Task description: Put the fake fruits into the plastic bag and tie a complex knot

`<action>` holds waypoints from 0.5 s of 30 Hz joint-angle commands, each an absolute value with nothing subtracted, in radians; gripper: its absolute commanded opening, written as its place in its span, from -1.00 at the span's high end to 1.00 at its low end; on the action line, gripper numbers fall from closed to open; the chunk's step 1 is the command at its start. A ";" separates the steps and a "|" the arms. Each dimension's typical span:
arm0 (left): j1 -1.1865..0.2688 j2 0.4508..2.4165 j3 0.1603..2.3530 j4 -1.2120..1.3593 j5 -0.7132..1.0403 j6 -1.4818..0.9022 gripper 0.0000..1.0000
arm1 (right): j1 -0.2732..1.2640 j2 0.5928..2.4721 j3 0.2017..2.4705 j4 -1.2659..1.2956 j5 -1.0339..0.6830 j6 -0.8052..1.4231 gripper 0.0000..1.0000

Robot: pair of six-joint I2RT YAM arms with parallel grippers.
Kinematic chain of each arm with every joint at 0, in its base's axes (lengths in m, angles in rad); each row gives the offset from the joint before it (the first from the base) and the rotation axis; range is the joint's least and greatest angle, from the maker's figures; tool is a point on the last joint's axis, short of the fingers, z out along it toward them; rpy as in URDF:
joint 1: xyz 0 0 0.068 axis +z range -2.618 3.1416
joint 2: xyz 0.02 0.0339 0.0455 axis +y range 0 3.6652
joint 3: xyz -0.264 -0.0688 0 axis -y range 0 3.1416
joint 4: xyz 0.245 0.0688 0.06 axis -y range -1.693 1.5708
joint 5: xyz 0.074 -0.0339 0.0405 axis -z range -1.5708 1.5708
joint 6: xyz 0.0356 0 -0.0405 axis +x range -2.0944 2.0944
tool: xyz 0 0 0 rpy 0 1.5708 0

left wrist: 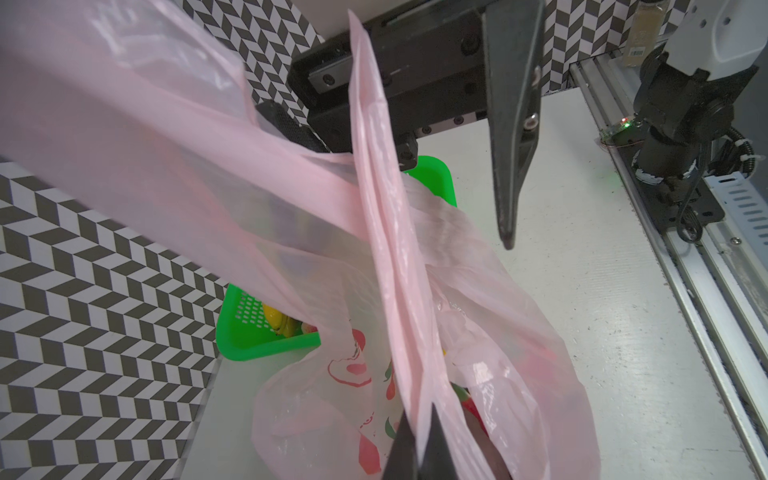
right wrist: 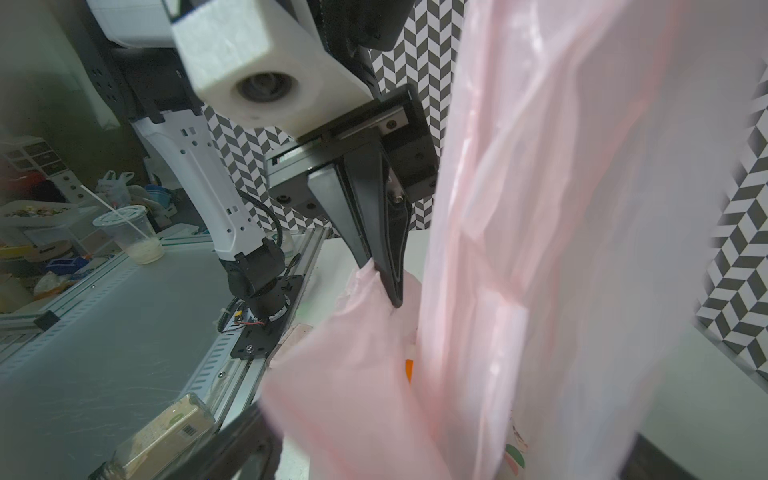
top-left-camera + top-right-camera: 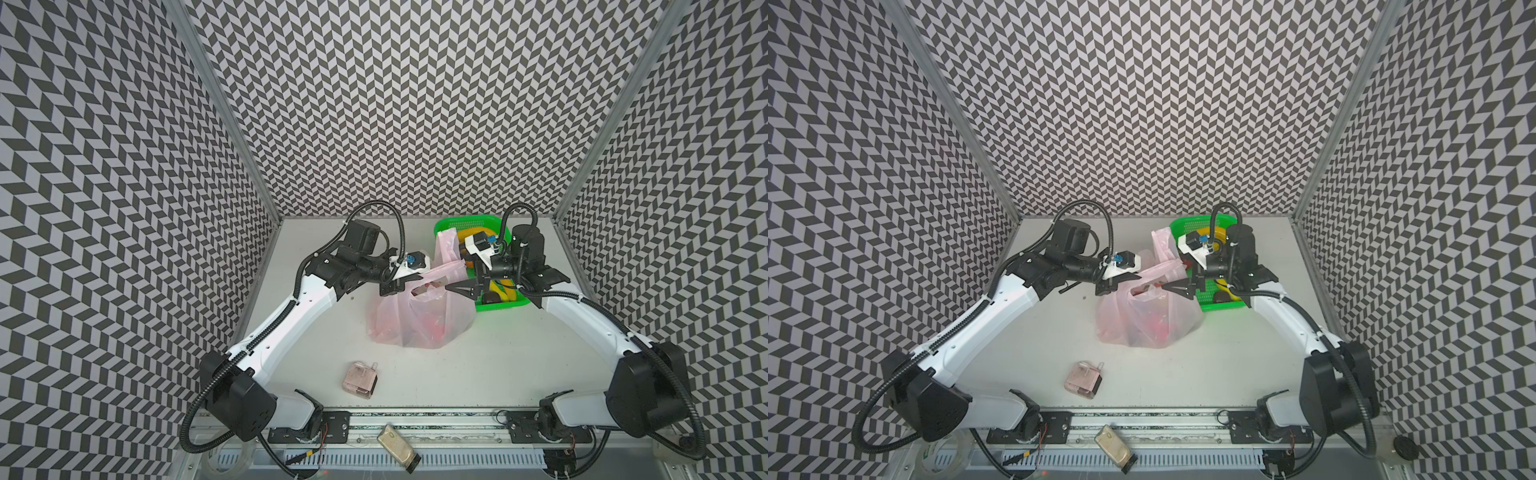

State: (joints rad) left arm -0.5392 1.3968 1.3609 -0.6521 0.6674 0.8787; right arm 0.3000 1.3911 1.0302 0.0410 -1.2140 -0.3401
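Twin robot arms work over a white tabletop (image 3: 478,374) walled in black-and-white chevron panels. The pale pink plastic bag (image 3: 419,320) sits near the table's middle, mouth upward, just beside a green basket (image 3: 498,306) at the back right.

The left gripper (image 3: 390,290) is clamped on a handle loop at the bag's left rim. The right wrist view shows its fingers (image 2: 374,232) pressed together on a pinch of film. The right gripper (image 3: 457,291) stands spread and grasps nothing. In the left wrist view one finger (image 1: 513,166) hangs bare beside the film, a handle strip runs up across the gripper body, and the other finger is half hidden behind the pink film.

The top views show the small pinkish clear box (image 3: 360,376) near the table's front, well apart from the bag. Only the right wrist view shows a clear cup with a straw (image 2: 129,237) on a bench outside the cell.

Some fake fruits (image 3: 434,330) show as red shapes through the bag's film. Yellow bananas (image 3: 506,291) and a dark round fruit (image 3: 491,297) lie in the basket. Red fruit prints (image 1: 349,365) mark the bag.

A flat bottle (image 2: 166,440) on the front rail carries a barcode label, and its lettering is too small to read.
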 commanded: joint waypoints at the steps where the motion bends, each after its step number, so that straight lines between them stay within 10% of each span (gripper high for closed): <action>1: -0.549 1.403 1.402 -0.663 0.664 0.895 1.00 | 0.310 1.400 1.060 0.127 -1.247 -0.333 -0.91; 15: -0.571 1.439 1.439 -0.660 0.627 0.877 1.00 | 0.325 1.408 1.072 0.114 -1.224 -0.328 -0.50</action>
State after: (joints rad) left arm -0.5594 1.4277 1.4052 -0.6525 0.6380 0.8715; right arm 0.3187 1.4067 1.0447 0.0761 -1.2190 -0.3084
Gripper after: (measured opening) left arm 0.049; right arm 0.758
